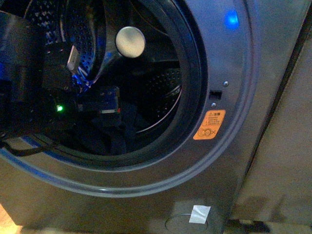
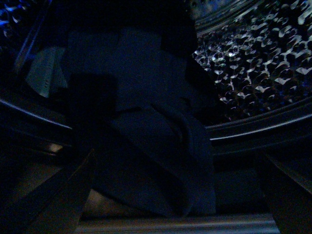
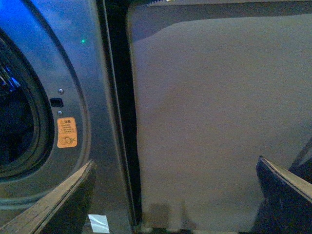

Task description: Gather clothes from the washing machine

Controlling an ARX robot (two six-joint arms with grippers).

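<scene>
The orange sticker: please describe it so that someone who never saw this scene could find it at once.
Start at the grey washing machine and its round porthole. On the front, just right of the rim and below a small black slot, sits the sticker. It is the only orange thing; the other label, lower down, is white.

Off to the side there's just a plain grey panel (image 3: 204, 122), flat and matte, with some shadow along its top edge. A narrow dark gap (image 3: 119, 122) runs down beside it. A sliver of light orangey floor (image 1: 5, 218) shows in one corner too.
</scene>
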